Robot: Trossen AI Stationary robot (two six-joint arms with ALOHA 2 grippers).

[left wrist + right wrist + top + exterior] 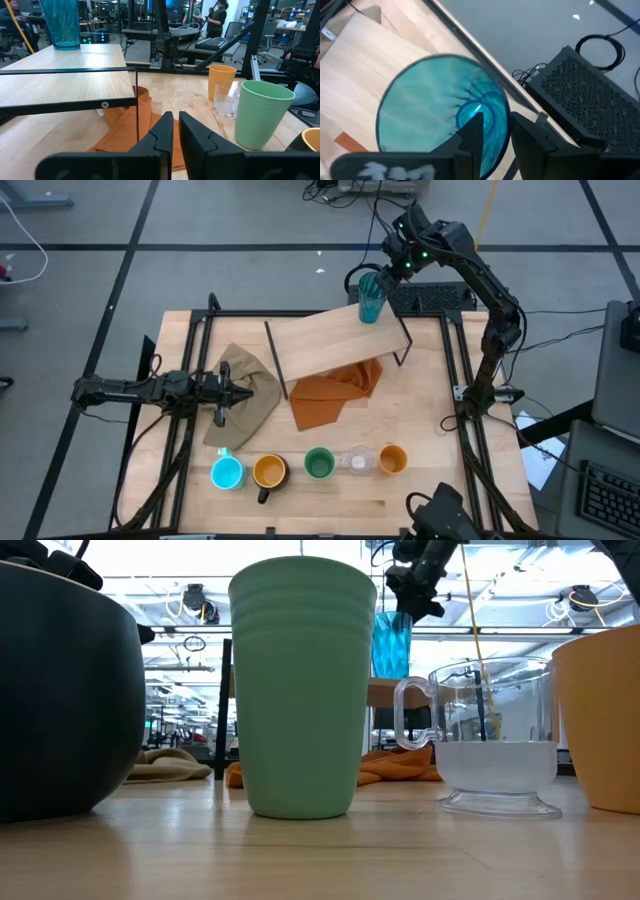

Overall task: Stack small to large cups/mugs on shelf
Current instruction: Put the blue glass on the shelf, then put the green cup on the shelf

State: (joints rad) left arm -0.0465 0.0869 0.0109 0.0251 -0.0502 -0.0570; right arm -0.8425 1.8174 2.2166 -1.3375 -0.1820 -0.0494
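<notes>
From above, the shelf [320,340] stood tilted across the middle of the table [430,430], with the teal tumbler [371,296] upright at its far right corner, where the largest vessel would anchor a stack. The right gripper [392,268] hovered just over the tumbler's rim, one finger apparently inside the mouth and one outside, which suggested a pinch on the wall, though I could not tell whether it was gripping or letting go. The left gripper [232,391] rested low over a tan cloth [250,385] at the table's left, waiting. An orange cloth [335,392] lay under the shelf. Along the near edge stood the blue mug [227,473], black mug [269,471], green cup [319,463], clear glass [357,461] and orange cup [392,459], in a row, none yet stacked. From table height, the green cup [302,685] filled the foreground, the clear glass [495,735] beside it, and the tumbler [393,644] showed behind on the shelf with the right gripper above it. The left wrist view showed its own fingers [162,131] nearly pressed together, holding nothing, facing the shelf's edge [67,87]. The right wrist view looked straight down into the tumbler [442,107], its fingers [472,132] straddling the rim, narrowly parted.
</notes>
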